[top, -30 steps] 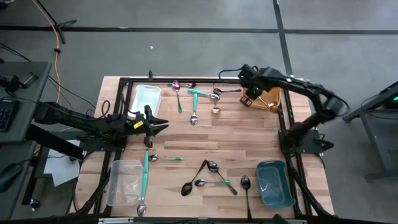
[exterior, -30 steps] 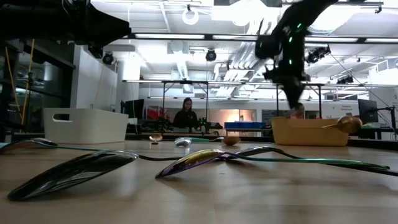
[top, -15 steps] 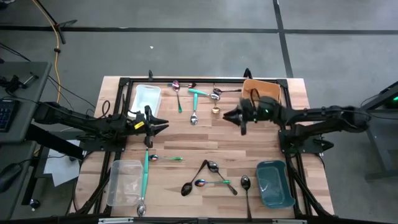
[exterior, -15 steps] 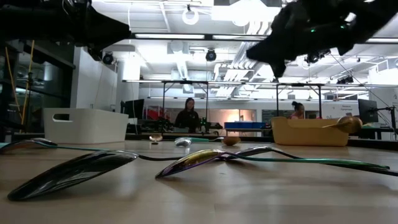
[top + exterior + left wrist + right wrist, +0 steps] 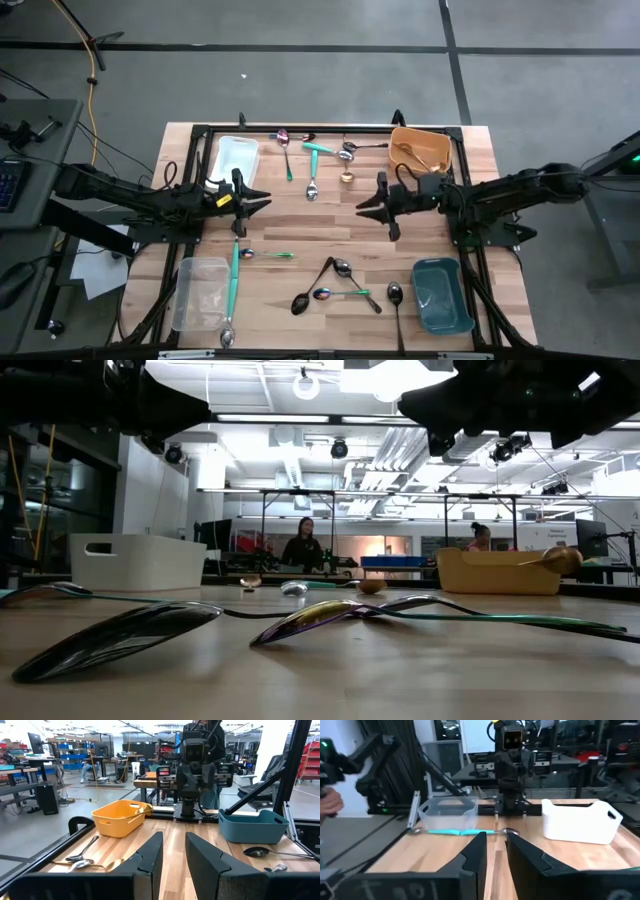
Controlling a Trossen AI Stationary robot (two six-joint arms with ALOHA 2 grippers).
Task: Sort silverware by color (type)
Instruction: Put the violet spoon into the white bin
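The silverware lies in two groups on the wooden table. At the far side are a rainbow spoon, a teal-handled spoon and a gold spoon. Toward the near side are black spoons and two rainbow spoons. Gold spoons lie in the orange bin. My left gripper hovers level at mid-left, narrowly open and empty. My right gripper hovers level at mid-right, facing it, also narrowly open and empty.
A white bin stands far left, a clear bin near left and a teal bin near right. Two teal-handled spoons lie end to end beside the clear bin. A black frame edges the table. People sit in the room behind.
My right gripper has swung from above the orange bin at the far right toward the table's middle and near side. It has tipped from pointing down to level and now points toward the left edge. The silverware on the table has stayed put.
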